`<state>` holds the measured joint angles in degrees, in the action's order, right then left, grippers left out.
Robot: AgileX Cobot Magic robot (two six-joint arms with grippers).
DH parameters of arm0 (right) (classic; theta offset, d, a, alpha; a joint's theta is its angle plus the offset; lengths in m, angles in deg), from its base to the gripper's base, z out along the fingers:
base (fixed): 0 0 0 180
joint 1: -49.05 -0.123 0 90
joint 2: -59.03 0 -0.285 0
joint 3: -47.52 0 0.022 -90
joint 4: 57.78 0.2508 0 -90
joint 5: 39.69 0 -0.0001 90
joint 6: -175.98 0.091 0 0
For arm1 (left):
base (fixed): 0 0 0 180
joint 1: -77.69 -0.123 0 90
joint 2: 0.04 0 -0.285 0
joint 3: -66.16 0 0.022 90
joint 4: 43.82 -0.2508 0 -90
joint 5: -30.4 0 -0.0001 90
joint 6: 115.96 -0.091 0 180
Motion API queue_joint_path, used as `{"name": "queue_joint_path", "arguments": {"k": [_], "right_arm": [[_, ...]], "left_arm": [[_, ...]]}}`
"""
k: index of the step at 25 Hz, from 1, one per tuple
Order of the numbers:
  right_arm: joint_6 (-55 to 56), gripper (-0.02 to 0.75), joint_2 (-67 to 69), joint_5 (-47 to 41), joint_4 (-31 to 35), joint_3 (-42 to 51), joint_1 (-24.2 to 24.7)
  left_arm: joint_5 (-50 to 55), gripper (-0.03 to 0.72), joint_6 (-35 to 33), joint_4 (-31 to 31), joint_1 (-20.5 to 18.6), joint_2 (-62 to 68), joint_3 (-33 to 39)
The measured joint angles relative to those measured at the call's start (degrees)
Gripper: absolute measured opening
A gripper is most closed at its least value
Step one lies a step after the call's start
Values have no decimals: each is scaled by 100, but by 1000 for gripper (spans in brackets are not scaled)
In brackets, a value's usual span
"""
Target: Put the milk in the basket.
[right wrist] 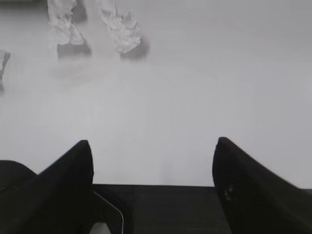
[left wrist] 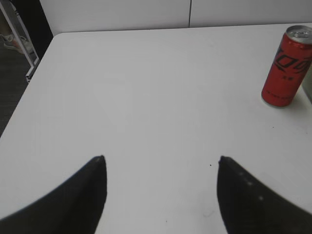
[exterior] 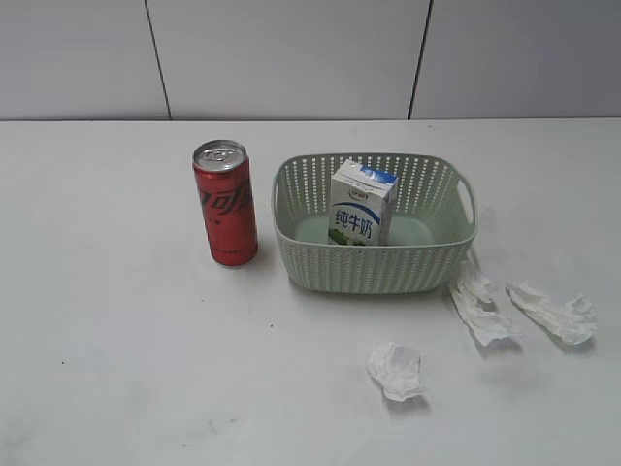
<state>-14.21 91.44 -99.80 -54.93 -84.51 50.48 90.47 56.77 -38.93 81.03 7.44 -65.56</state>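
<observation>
Over bare table, L gripper (left wrist: 161, 161) & R gripper (right wrist: 152, 144) both spread, holding nothing.

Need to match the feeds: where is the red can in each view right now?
Exterior view: the red can stands upright left of centre, just left of the basket.
Left wrist view: upper right corner, beyond the open left hand.
Right wrist view: not in it; only crumpled paper shows.
Shared landmark: the white table.

white table (exterior: 116, 369), red can (exterior: 225, 204), basket (exterior: 374, 260), three crumpled tissues (exterior: 396, 371)
</observation>
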Motion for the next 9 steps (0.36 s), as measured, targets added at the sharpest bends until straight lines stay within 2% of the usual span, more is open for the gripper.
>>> {"name": "queue_joint_path", "arguments": {"k": [9], "right_arm": [[-6, 517, -1315, 0, 0, 0, 0]], "left_arm": [[0, 525, 0, 0, 0, 0, 0]]}}
